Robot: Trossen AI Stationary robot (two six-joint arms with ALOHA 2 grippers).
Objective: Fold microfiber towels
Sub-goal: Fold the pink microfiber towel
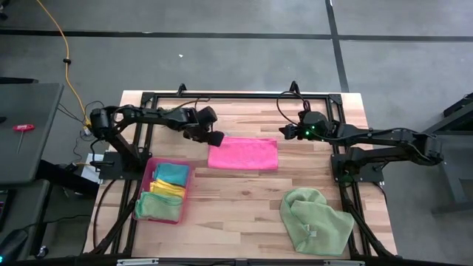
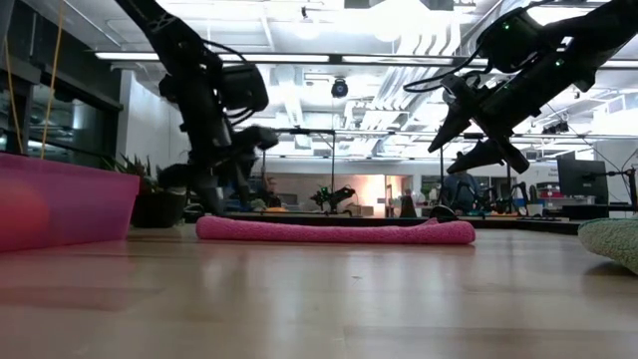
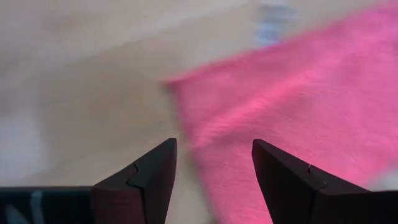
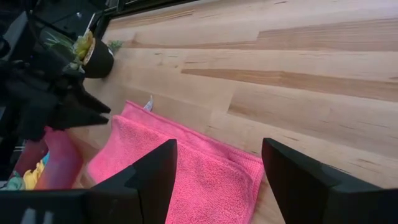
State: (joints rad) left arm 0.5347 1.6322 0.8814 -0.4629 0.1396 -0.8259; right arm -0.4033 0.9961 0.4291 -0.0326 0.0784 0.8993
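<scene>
The hot pink towel (image 1: 243, 154) lies folded into a flat rectangle on the far middle of the wooden counter (image 1: 244, 207), with nothing gripping it. The left gripper (image 1: 215, 138) hangs just above its far left corner, jaws apart and empty; the left wrist view shows that corner right beyond the two dark fingers (image 3: 146, 180). The right gripper (image 1: 284, 131) hovers off the towel's far right corner, raised clear of the counter in the low view, jaws also apart and holding nothing.

To the left and nearer sits the translucent pink tray (image 1: 153, 166), holding a teal towel (image 1: 171, 173), a yellow towel (image 1: 167, 188) and a pale green towel (image 1: 157, 207) stacked in a row. At the near right of the counter a second pale green towel (image 1: 315, 221) lies loosely crumpled. A small potted plant (image 4: 94, 55) stands at the far left edge.
</scene>
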